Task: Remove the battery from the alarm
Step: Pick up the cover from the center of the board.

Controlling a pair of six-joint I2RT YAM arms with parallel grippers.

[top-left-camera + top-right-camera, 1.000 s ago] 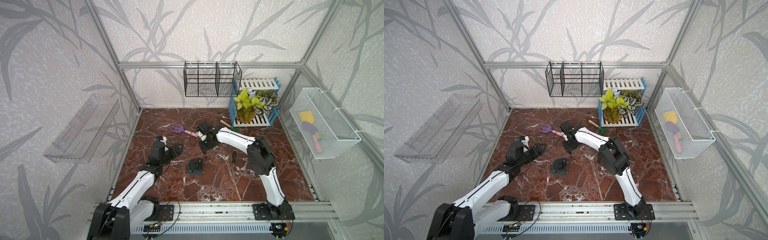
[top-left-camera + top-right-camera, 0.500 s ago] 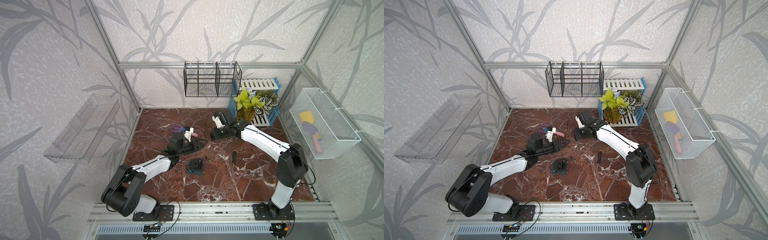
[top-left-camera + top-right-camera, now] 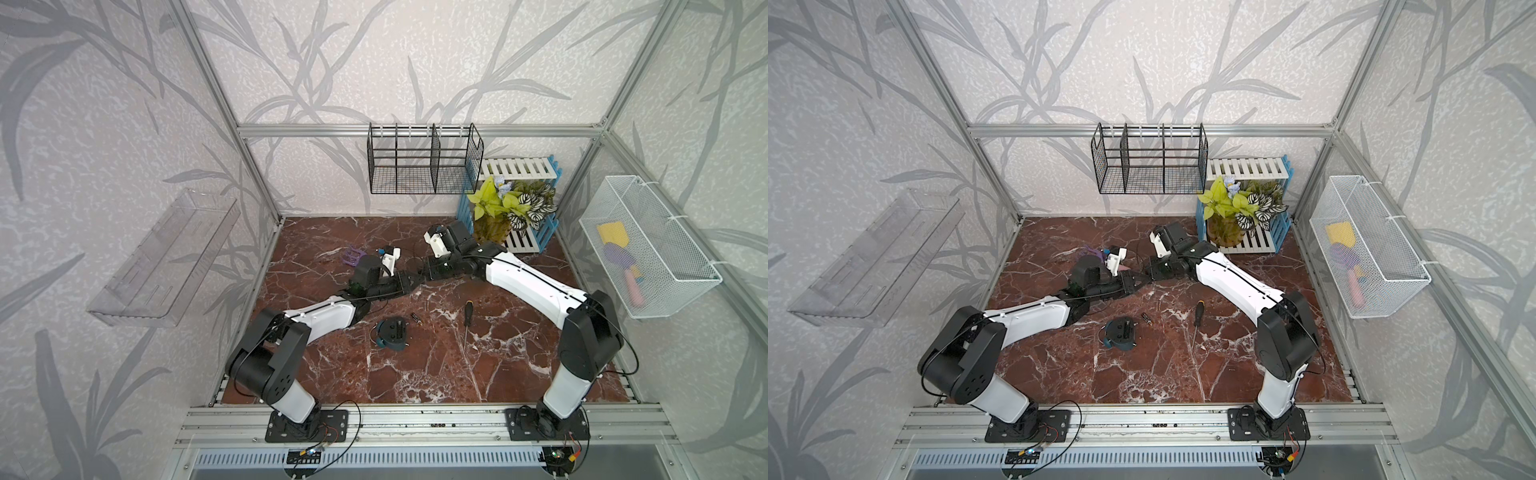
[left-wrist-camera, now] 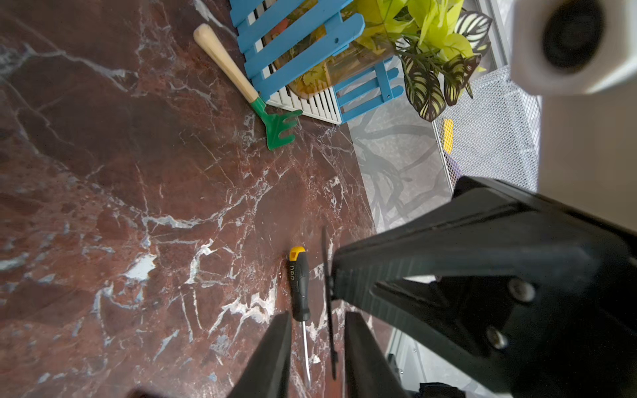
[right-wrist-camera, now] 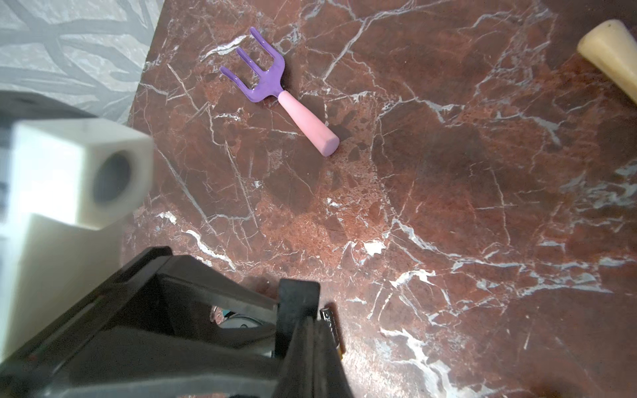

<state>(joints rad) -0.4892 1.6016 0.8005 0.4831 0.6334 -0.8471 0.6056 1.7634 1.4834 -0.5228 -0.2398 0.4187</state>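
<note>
Across the whole floor of the cell I've got the red-brown marble-look tabletop (image 3: pixel 436 374), glossy with white veins. Toward the back of it my two arms meet nose to nose.

The right gripper (image 4: pixel 336 281) is clenched on a thin black plate (image 4: pixel 324 251). From the left wrist I only see it edge-on, so it's just a flat dark sliver. The left gripper (image 4: pixel 317 320) has its matte black fingers standing one either side of that plate with a clear gap between them, so it's released, not pinching anything.

Nearer the front, the alarm (image 3: pixel 392 332) lies face down. It has a rounded-triangle body and a dark teal rim, with the black back up, well apart from both grippers.

Off to its right is the screwdriver (image 3: pixel 468 311), with a black handle, yellow cap and slim metal shaft. The lettering on the handle reads "deli" in the left wrist view.

Smallest bit is the battery (image 3: pixel 415 318), a tiny dark cylinder with a yellowish mark at one end. It lies loose on the marble between the alarm and the screwdriver, just beside the alarm and not touching it as far as I can tell.
</note>
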